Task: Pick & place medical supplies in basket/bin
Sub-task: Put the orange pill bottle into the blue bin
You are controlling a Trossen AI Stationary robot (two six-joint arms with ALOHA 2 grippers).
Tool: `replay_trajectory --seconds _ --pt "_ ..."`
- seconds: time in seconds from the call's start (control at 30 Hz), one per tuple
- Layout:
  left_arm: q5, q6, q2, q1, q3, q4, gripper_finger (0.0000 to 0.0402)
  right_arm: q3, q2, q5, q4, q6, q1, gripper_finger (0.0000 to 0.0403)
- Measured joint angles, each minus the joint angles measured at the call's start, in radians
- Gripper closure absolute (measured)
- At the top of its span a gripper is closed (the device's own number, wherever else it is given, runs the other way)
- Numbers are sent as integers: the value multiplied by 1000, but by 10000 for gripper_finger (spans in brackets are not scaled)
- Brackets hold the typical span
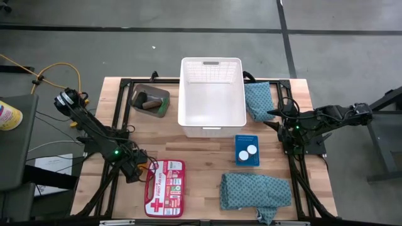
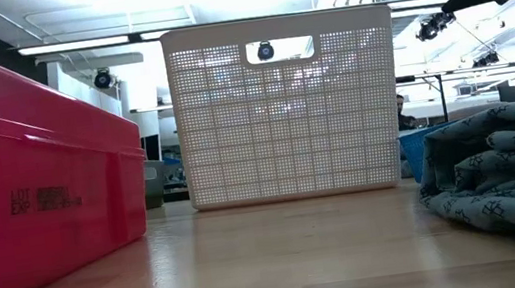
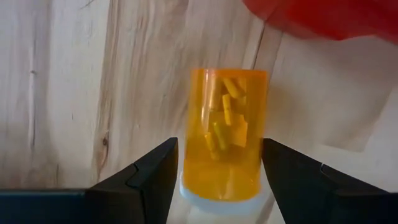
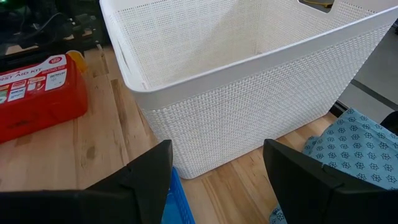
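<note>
Orange bottle [image 3: 225,134] lies on the counter [image 1: 207,157] at lower left of the high view, beside the red first-aid kit [image 1: 164,187], between the left gripper's [image 1: 134,168] spread fingers, not yet clamped, apparently lined up for pickup. Right gripper [image 1: 281,125] waits open at centre right, facing the basket [image 1: 211,119].

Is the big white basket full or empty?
Empty. The high view shows the white basket with only its bare floor inside; the right wrist view shows nothing in it either.
</note>
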Motion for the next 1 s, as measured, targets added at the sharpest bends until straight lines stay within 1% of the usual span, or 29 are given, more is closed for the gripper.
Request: replay_trajectory --seconds 0.37,0.73,0.83,1.0 --pt "6 -5 0 0 -62 75 182 0 0 0 0 0 0 163" --pt "7 -23 0 0 -63 82 182 0 0 0 0 0 0 163" --pt "10 -23 0 0 -63 85 191 0 0 0 0 0 0 163" --pt "10 -24 0 0 -63 85 219 0 0 0 0 0 0 163"
